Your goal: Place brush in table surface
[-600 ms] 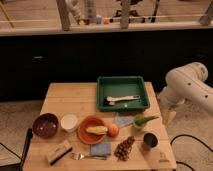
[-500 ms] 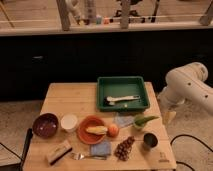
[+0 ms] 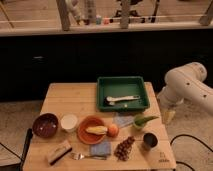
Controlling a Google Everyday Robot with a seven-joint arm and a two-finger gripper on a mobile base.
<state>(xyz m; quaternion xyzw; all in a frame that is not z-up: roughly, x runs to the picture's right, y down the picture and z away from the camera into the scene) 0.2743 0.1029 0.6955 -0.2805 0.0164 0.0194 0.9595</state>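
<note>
Along the near edge of the table surface (image 3: 70, 97) lay a wooden scrubber (image 3: 59, 151), a fork (image 3: 80, 156), a blue cloth (image 3: 101, 148) and a dark cup (image 3: 149, 140), with a maroon bowl (image 3: 45, 125), a white cup (image 3: 69, 122) and an orange plate (image 3: 85, 136) just behind them. Off the table's right edge the gripper (image 3: 168, 116) hung pointing down, its fingers spread and grasping nothing. Farther back, the brush (image 3: 122, 99) lay flat inside the dark green tray (image 3: 122, 80), well apart from the gripper.
</note>
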